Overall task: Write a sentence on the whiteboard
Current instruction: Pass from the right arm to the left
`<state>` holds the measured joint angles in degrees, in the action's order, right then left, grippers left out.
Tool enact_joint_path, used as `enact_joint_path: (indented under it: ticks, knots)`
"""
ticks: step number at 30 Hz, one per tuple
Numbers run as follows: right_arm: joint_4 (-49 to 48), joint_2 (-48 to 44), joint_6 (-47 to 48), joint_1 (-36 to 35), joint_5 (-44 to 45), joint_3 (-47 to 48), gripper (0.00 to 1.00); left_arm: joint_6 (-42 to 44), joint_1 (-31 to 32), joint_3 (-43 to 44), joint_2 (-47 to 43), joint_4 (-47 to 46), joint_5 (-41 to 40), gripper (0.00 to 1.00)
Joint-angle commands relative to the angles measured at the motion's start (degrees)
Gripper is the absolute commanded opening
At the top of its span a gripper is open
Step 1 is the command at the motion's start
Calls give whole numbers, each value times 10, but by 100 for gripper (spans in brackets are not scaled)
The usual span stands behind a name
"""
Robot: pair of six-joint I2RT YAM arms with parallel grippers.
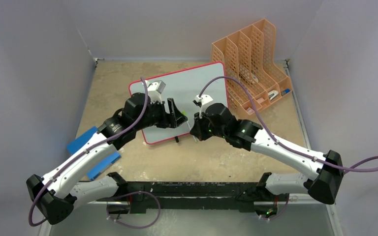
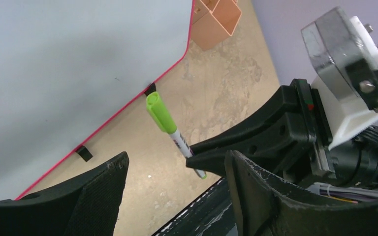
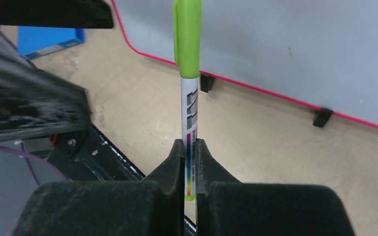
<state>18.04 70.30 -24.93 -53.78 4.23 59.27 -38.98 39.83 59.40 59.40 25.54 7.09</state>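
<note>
An orange rack [image 1: 248, 49] with several open slots is set at the back right of the tabletop [image 1: 187, 162], just beside the whiteboard [image 1: 197, 83]. A few small things are seen at the bottom of its slots. One is a blue thing [image 1: 285, 91] and one is white, but what they are cannot be told. The whiteboard is laid in the middle of the tabletop. A marker [image 3: 189, 113] with its green cap [image 3: 187, 34] on is squeezed tight by the right tool [image 3: 190, 147], near the board's front edge. The left tool [image 2: 175, 160] is held wide open close to the marker, with nothing in it. A blue pad [image 1: 81, 140] is laid at the left.
</note>
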Motion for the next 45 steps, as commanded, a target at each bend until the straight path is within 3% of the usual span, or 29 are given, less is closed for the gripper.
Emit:
enact_joint_path:
  ticks: [1, 12, 21, 30, 36, 39, 42, 45]
  knots:
    - [-68, -18, 24, -12, -31, 21, 0, -67, -5, -22, -18, -77, 17, 69]
    - [-135, -33, 31, -20, -67, -3, 0, -113, -28, -52, -15, -106, 11, 56]
    - [-160, -35, 32, -20, -75, -23, 0, -154, -85, -83, -30, -160, 89, 40]
    - [-178, -29, 30, -20, -81, -35, 0, -170, -95, -87, -34, -169, 106, 22]
    - [-196, -32, 29, -20, -82, -42, 0, -185, -104, -91, -41, -160, 100, 0]
    - [-212, -35, 15, -20, -70, -45, 0, -207, -108, -101, -55, -157, 90, 0]
    - [-249, -44, -14, -20, -62, -56, 26, -244, -113, -117, -80, -151, 63, 0]
    - [-313, -60, -58, -20, -47, -77, 41, -285, -117, -130, -111, -139, 30, 0]
